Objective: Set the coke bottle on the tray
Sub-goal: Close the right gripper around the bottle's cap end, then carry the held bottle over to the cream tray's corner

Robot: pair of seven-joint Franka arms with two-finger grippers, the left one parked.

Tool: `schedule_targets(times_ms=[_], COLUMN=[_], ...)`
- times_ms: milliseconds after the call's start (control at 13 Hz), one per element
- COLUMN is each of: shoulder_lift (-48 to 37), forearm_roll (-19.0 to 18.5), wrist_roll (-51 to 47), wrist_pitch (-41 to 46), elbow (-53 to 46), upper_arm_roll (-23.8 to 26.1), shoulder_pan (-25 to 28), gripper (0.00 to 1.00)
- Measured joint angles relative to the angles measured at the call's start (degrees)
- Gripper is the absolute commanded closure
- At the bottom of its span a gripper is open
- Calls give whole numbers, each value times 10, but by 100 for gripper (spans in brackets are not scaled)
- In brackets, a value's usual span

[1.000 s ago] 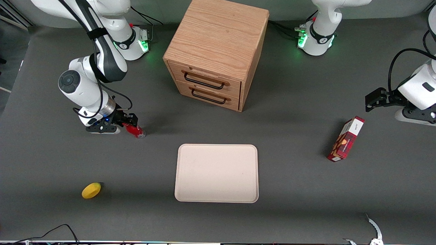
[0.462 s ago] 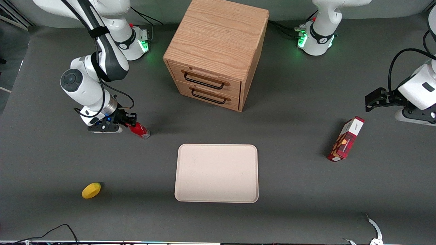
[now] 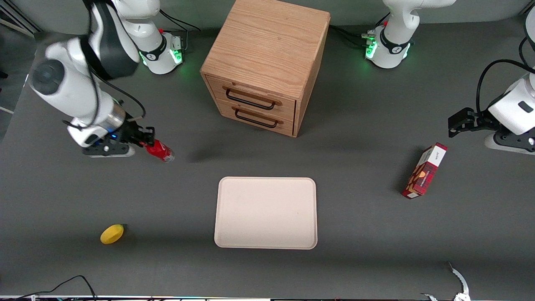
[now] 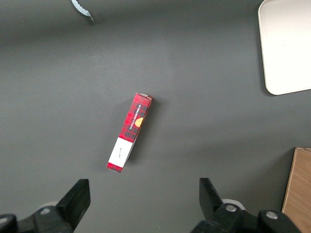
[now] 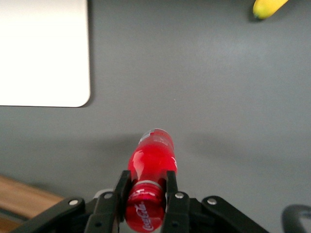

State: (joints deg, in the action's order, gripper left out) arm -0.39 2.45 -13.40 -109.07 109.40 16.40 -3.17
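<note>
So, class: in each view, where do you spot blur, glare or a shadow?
Front view: the small red coke bottle, clamped in the gripper, casts a detached shadow, so it is airborne. Right wrist view: the pale cream tray glares white. Left wrist view: soft shadow beside the red-and-white carton.

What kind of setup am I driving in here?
Likely a robotics lab bench: a dark matted table, staged props like the wooden drawer cabinet and tray, and the gripper holding the coke bottle.
</note>
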Motion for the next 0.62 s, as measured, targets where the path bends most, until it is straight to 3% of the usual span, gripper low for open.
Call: schedule_targets(times_ms=[308,615], shoulder_lift=[66,232], forearm_roll=[-12,-66], wrist_roll=[-20,-126], wrist_pitch=[151,184], elbow=[-225,-416], upper_arm_roll=[21,59], shoulder_pan=[8,44], gripper=[100,100])
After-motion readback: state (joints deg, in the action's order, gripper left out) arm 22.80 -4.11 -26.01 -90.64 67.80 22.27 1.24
